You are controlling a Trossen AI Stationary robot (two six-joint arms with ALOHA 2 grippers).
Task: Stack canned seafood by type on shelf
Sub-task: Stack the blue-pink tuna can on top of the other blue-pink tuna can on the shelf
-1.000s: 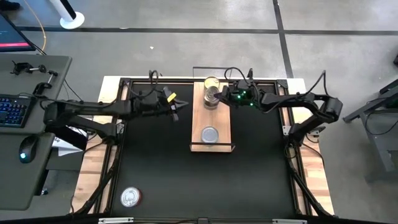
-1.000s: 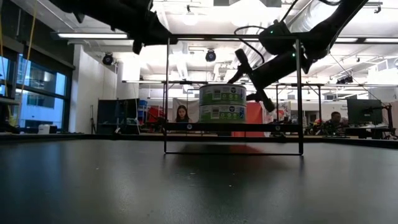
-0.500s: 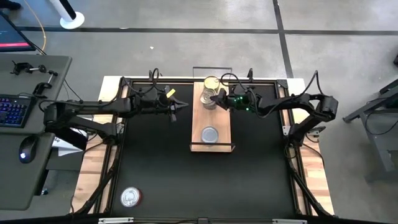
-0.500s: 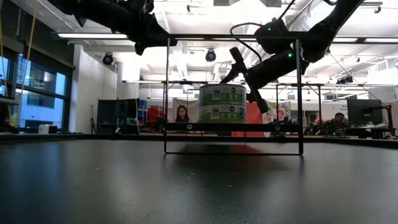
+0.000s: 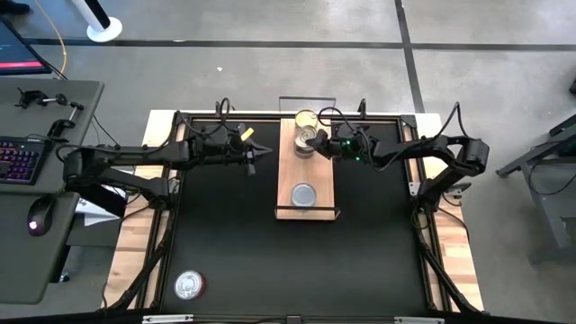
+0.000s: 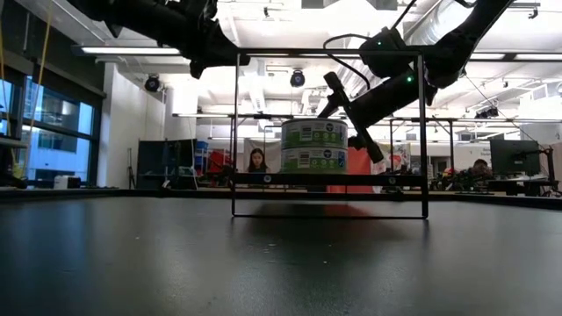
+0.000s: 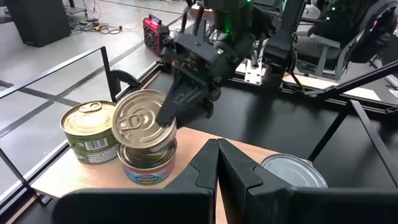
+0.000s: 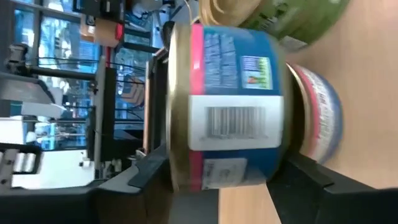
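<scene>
The light-wood shelf (image 5: 307,169) lies in the middle of the black table. At its far end stands a gold-lidded can with a green label (image 7: 86,133). Beside it, a gold-lidded, blue-and-pink can (image 7: 142,119) sits on top of a blue-labelled can (image 7: 147,169). My right gripper (image 5: 313,141) reaches in from the table's right and is shut on this top can. A silver-lidded can (image 5: 304,193) stands nearer; the low view shows it as a stack of two (image 6: 313,147). My left gripper (image 5: 255,156) hangs shut above the table, left of the shelf, holding nothing. My right gripper has the top can between its two fingers, one finger lying across the gold lid (image 7: 163,113), the other at the can's bottom edge (image 8: 285,163). The fingers come slanting down from the table's right. The can rests a little tilted on the blue-labelled can (image 8: 318,118) under it.
One more can (image 5: 188,285) lies alone near the table's near left corner. Thin black wire rails (image 6: 238,132) stand at the shelf's short ends. A desk with keyboard and mouse (image 5: 36,216) is left of the table. People sit in the room behind.
My right gripper has gone a little toward the table's left and slightly down, bringing its fingers over the stack at the shelf's far part. The cans on the shelf have stayed where they were.
</scene>
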